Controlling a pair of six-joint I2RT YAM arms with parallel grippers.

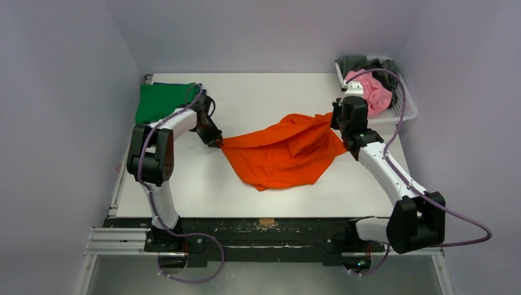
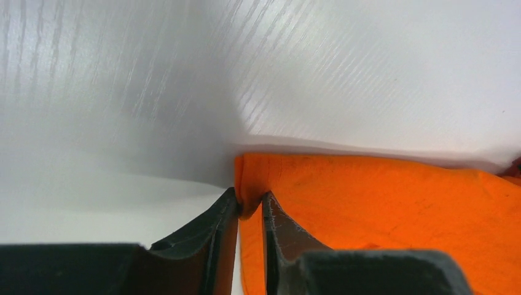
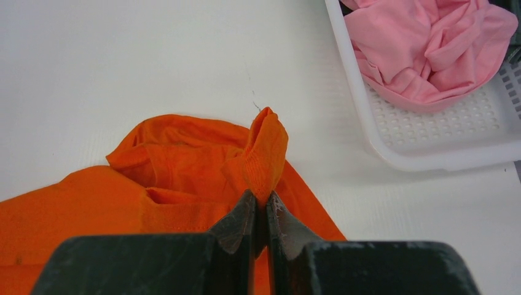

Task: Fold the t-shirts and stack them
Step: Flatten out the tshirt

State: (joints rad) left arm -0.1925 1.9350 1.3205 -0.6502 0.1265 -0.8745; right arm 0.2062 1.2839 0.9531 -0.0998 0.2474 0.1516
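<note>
Orange shirt (image 1: pixel 279 153) is lying rumpled on the table (image 1: pixel 258 92) just beside the basket (image 1: pixel 408 110). My right gripper (image 3: pixel 261 200) is clamped tight on a fold at the edge nearest the basket, and my left gripper (image 2: pixel 249 203) is pinching the corner farthest from it. A pink shirt (image 1: pixel 375 92) and a dark grey shirt (image 1: pixel 359 63) sit in the basket. The green shirt (image 1: pixel 163 101) is well away from it.
</note>
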